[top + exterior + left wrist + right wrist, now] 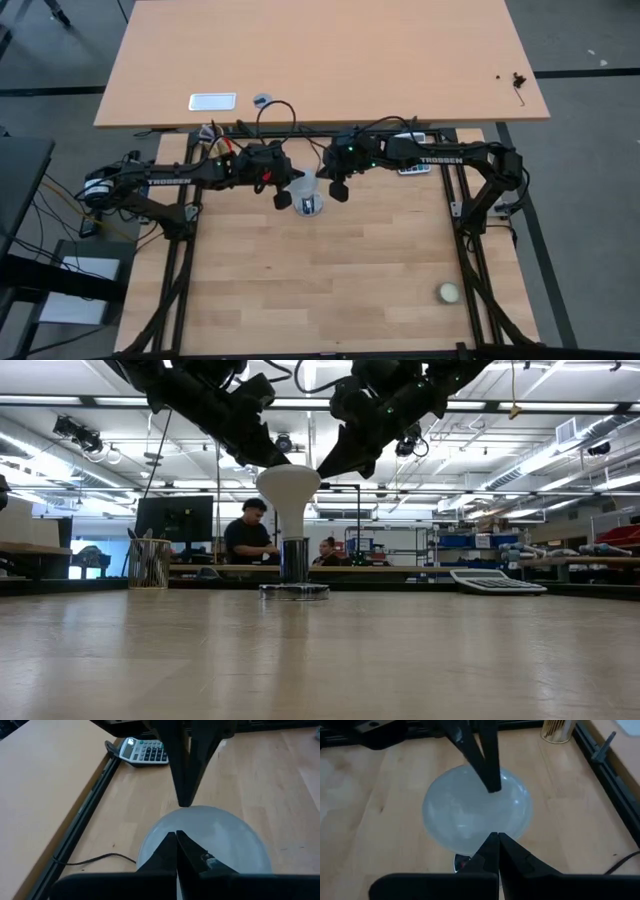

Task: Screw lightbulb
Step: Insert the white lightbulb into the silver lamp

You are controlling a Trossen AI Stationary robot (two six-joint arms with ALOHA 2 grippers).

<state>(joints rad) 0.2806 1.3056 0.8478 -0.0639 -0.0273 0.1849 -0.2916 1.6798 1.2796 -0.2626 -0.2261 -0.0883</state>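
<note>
The white lightbulb (288,488) stands upright, dome up, with its grey screw base (293,560) in the round socket disc (294,592) on the table's far middle (305,188). My left gripper (272,463) is shut at the dome's upper left side; it also shows in the high view (283,201) and its wrist view (176,837). My right gripper (322,472) is shut at the dome's upper right side, and shows in the high view (339,192) and its wrist view (493,837). The two grippers face each other across the dome. My left gripper touches the dome's upper left side (175,824) with the tips of its shut fingers, slanting down from the table's left. The bulb stands upright in the socket. My right gripper touches the dome's upper right side (492,826) with the tips of its shut fingers, slanting down from the table's right, opposite the left gripper.
A calculator (413,168) lies at the far right of the bulb. A cup of pencils (148,563) stands far left. The socket's thin black cord (90,860) runs off toward the back. A cream-white ball (448,292) lies near right. People sit in the room behind (248,535).
</note>
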